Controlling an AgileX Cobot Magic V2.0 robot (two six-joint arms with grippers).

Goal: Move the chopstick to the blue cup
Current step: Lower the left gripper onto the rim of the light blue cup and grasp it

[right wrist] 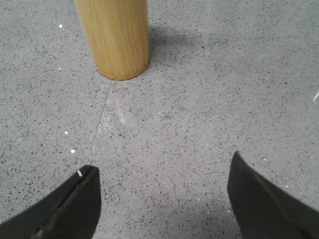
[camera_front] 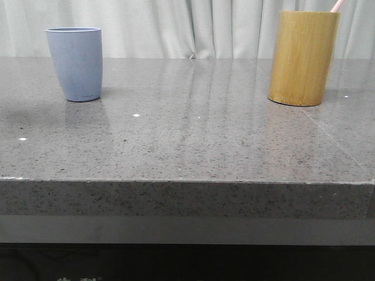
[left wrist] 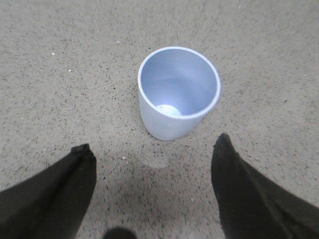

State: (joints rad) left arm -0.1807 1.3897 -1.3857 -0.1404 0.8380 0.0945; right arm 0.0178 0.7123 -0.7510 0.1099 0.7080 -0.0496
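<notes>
With the chopstick (camera_front: 336,6) poking from the bamboo holder (camera_front: 303,57) (blue cup (camera_front: 75,63) well apart), the right gripper (right wrist: 162,191), spread empty like the left gripper (left wrist: 154,174), should pinch its exposed tip squarely.

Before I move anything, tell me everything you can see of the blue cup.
The blue cup is a small, matte, pale blue-lavender tumbler with no handle, tapering slightly to its base. It stands upright on the grey speckled table, far left in the front view. From the left wrist view its inside looks empty, with a pale spot at the bottom. The open left claw hangs above, not touching it.
</notes>
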